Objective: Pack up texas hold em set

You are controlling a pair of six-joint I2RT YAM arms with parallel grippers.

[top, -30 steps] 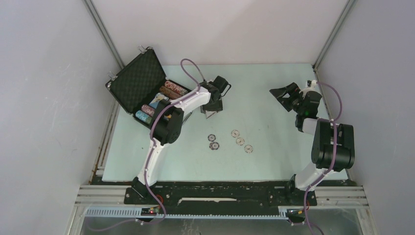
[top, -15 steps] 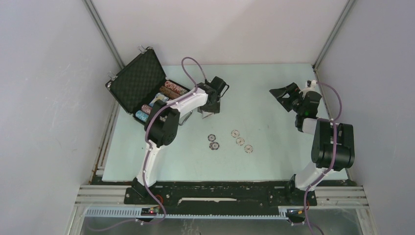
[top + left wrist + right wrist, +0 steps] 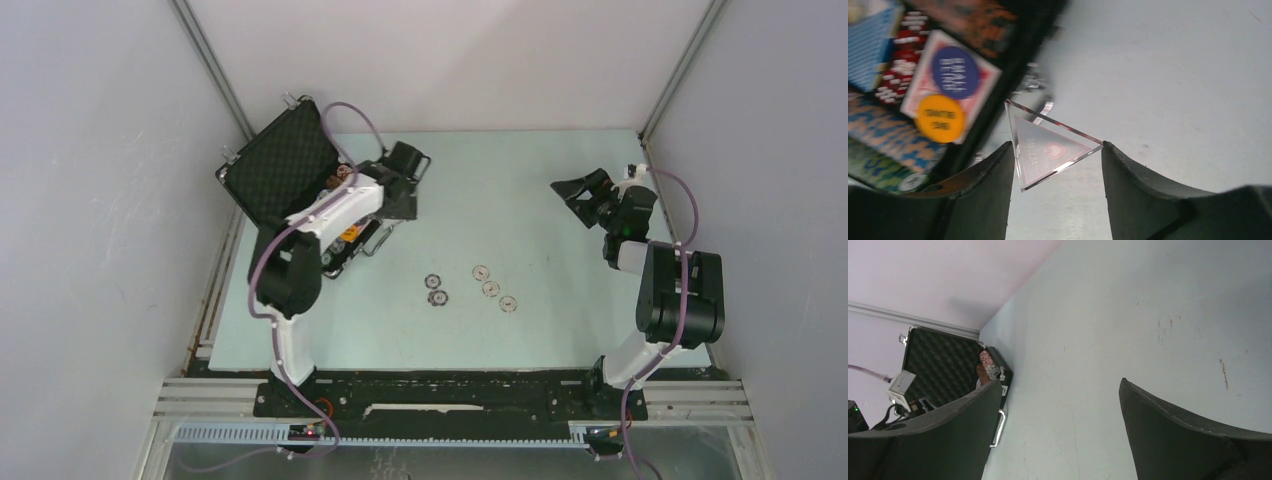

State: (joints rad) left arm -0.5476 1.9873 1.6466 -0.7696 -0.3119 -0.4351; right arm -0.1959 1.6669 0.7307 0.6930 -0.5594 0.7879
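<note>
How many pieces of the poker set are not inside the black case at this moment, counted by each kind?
Loose poker chips: 6
clear triangular marker, held in the left end effector: 1
Total: 7

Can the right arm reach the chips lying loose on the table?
Probably yes. The right gripper is open and holds nothing, and the table between it and the loose chips is bare, so nothing blocks the way.
</note>
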